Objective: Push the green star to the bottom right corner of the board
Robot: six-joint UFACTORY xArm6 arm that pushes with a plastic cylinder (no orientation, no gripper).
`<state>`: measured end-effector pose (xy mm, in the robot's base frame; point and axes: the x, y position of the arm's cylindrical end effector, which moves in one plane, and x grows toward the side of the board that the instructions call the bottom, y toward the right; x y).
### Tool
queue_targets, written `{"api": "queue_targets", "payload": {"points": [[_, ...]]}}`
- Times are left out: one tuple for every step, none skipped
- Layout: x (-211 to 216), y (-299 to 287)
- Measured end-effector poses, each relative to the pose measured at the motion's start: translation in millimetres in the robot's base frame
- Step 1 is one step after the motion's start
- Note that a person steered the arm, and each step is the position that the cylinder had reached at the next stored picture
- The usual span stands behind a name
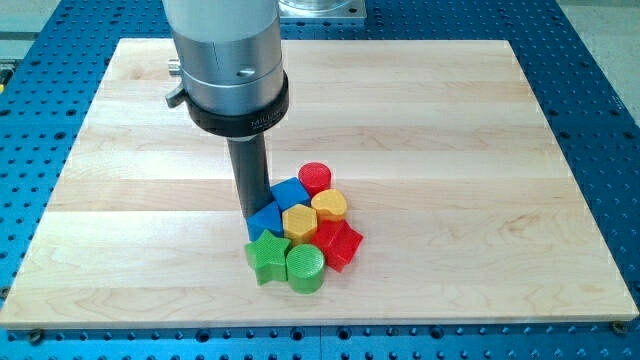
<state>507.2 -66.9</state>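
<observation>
Just behind the green star [266, 257], my tip [254, 212], fingerless, holds nothing, and the star's whole push to the board [560, 200]'s corner remains.

The scene is viewed by one camera, set above the view's bottom edge and angled downward; the whole wooden board [420, 120] is taken in from moderately near.

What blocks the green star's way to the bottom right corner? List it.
The green cylinder sits right against the green star on the view's right, and the red star lies just beyond. My tip stands behind the green star, with a blue block between them. Past the cluster, nothing visible blocks the corner.
</observation>
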Motion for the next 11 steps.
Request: {"api": "queue_targets", "payload": {"points": [[13,-5],[33,-29],[56,-39],[67,-27],[62,38],[61,101],[58,81],[77,51],[111,68],[106,116],[105,208]]}}
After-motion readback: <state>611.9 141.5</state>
